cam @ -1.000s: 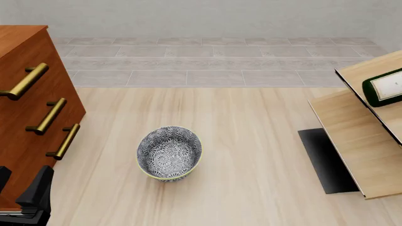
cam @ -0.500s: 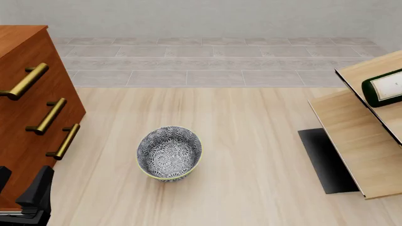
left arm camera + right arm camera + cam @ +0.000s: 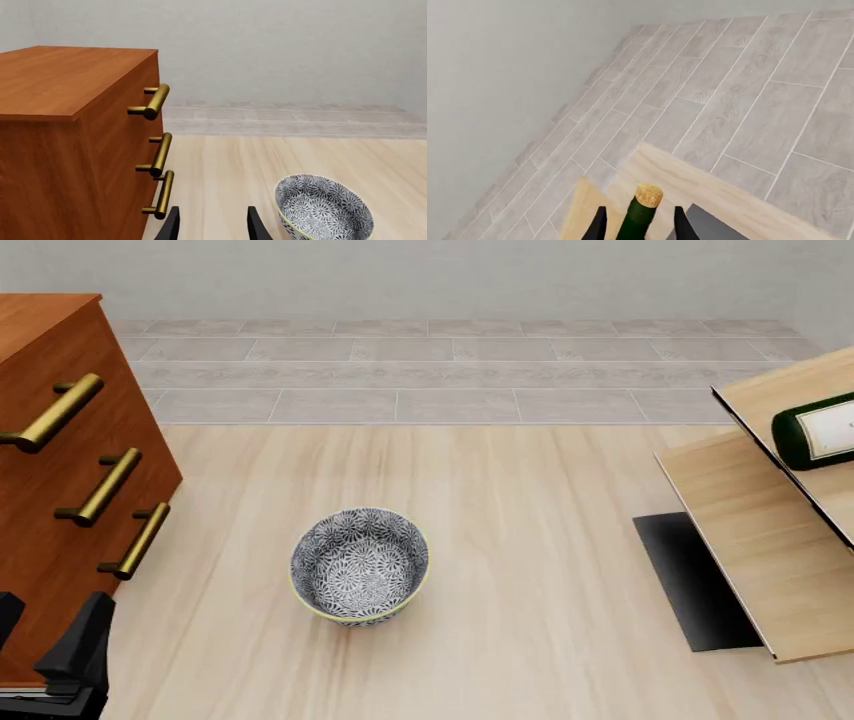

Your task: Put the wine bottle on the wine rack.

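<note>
In the front view we see the wine bottle (image 3: 817, 443) lying on its side on the wine rack (image 3: 747, 525) at the far right edge of the scene, only its dark green base end and part of its white label in frame. The rack's pale slanted panels rise over a black base that rests on the tabletop (image 3: 534, 540). Near the middle of the tabletop sits a patterned bowl (image 3: 359, 566), well apart from the rack. At the left stands a reddish-brown cabinet (image 3: 60, 490) with three brass handles. The left gripper (image 3: 54, 665) shows at the near left corner, just beside the cabinet; the right arm is out of this frame.

In the left wrist view we see the left fingers (image 3: 255, 227) spread apart with nothing between them, the cabinet (image 3: 73, 130) on one side and the bowl (image 3: 323, 207) on the other.

In the right wrist view we see the right gripper (image 3: 639, 227) with its fingers (image 3: 598, 229) on either side of the bottle's (image 3: 642, 212) neck, the tan cork pointing away from the camera. We cannot tell whether the fingers press the glass or stand just off it. Pale wood of the rack (image 3: 694, 185) lies beyond.
</note>
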You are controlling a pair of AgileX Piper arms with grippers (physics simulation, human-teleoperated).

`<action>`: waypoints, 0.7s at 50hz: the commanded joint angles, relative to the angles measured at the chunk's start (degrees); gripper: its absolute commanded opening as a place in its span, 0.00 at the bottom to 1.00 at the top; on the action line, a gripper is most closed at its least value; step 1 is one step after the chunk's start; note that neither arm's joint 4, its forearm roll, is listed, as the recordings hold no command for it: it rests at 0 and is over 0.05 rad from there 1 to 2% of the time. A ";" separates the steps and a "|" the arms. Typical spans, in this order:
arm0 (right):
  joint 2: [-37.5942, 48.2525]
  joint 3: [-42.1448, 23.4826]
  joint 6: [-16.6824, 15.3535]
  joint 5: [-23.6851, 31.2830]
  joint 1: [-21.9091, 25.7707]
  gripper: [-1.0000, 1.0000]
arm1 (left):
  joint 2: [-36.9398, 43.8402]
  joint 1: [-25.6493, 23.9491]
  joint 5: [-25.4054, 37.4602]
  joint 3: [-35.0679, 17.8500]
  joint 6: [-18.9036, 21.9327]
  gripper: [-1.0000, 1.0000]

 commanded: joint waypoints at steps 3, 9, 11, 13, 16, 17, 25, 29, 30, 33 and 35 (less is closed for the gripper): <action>-0.05 0.34 0.27 0.37 -0.10 1.00 | 0.00 -0.15 0.08 0.00 -0.08 1.00; -0.56 0.11 0.64 0.58 0.17 1.00 | 0.00 -0.04 0.14 0.00 -0.12 1.00; -0.67 -0.17 0.54 0.77 0.09 1.00 | 0.00 -0.06 0.18 0.00 -0.12 1.00; -0.79 -0.39 0.52 1.00 -0.04 1.00 | 0.00 -0.05 0.15 0.00 -0.13 1.00; -1.03 -0.72 0.66 1.25 -0.19 1.00 | 0.00 0.01 0.14 0.00 -0.16 1.00; -1.09 -0.84 0.63 1.39 -0.24 1.00 | 0.00 -0.01 0.14 0.00 -0.20 1.00; -1.71 -1.30 0.85 1.74 -0.73 1.00 | 0.00 -0.16 0.20 0.00 -0.15 1.00; -1.88 -1.41 0.90 1.90 -0.80 1.00 | 0.00 -0.12 0.19 0.01 -0.17 1.00; -2.00 -1.49 0.97 1.94 -0.90 1.00 | 0.00 -0.15 0.18 0.00 -0.27 1.00; -2.20 -1.60 1.14 2.06 -1.00 1.00 | 0.00 -0.21 0.24 0.01 -0.27 1.00; -2.27 -1.80 1.19 2.24 -1.15 1.00 | 0.00 -0.05 0.24 0.01 -0.24 1.00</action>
